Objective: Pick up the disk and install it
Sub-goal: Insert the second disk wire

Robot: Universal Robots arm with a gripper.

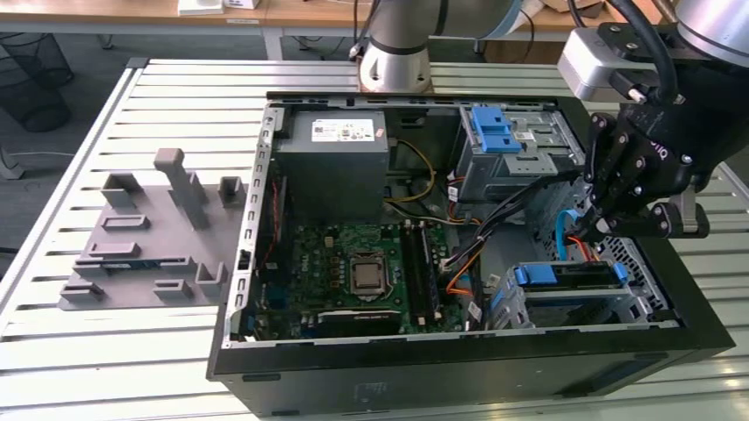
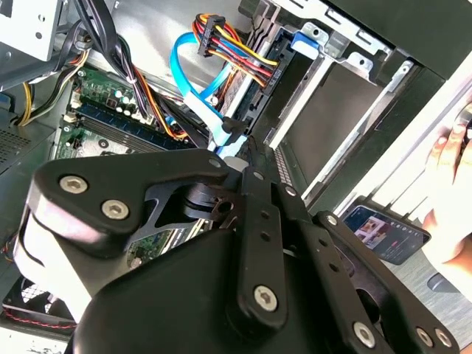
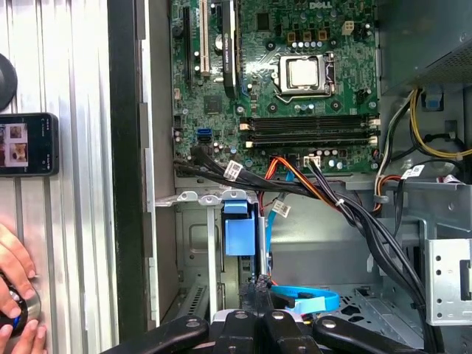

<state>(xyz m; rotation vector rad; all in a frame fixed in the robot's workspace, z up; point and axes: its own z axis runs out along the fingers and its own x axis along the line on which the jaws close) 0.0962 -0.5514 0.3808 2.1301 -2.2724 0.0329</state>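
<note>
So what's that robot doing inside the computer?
The robot arm's hand hangs over the open computer case, just above the metal drive bay at the exterior view's right. The disk, with its bright blue frame, sits in that bay, close to a blue cable. Outside the case, a person's hand rests on the table near a phone.

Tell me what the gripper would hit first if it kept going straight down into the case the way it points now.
Probably the disk with its blue carrier, seated in the drive cage just beyond the gripper; the light-blue cable lies close beside that line. Depth is unclear.
</note>
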